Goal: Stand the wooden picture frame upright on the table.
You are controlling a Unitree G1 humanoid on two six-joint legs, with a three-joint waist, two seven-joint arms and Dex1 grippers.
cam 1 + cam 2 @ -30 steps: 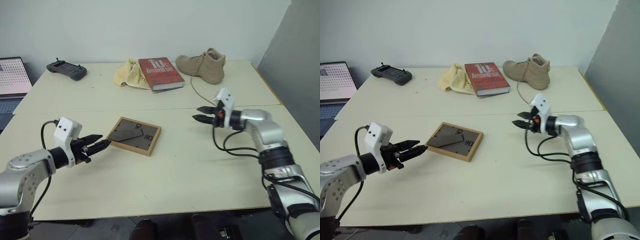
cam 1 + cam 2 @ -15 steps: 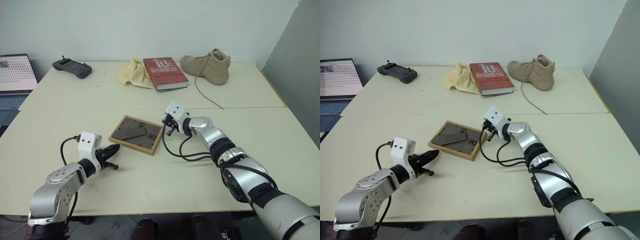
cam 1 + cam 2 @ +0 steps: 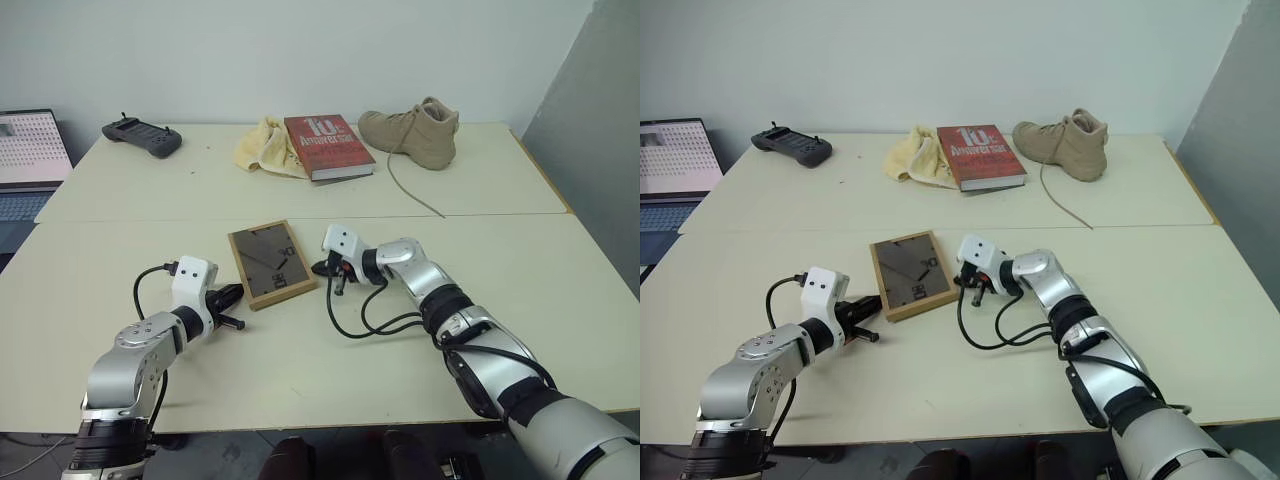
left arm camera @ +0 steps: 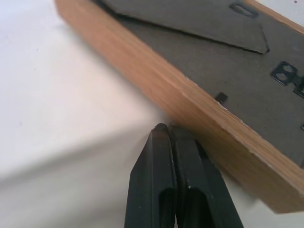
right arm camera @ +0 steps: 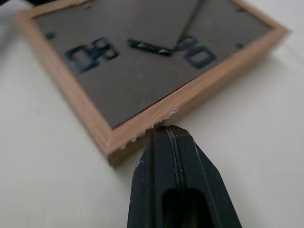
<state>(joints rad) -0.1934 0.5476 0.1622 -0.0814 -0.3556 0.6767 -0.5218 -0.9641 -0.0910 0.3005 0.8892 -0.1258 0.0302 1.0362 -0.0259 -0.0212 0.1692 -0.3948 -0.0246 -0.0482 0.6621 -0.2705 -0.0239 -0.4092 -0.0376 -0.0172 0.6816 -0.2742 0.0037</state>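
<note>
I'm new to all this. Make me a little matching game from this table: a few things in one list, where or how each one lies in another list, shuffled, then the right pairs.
Things:
1. picture frame
2. red book
3. boot
4. handheld controller

Places or states:
A. far left corner of the table
B. lying back-up between the two grippers
C. far side, right of the book
D. partly on a yellow cloth

Pairs: 1-B, 2-D, 3-C, 4-A

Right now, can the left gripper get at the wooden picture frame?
Probably yes: the shut left gripper already meets the edge of the wooden picture frame, lying back-up on the table, with nothing between them.
</note>
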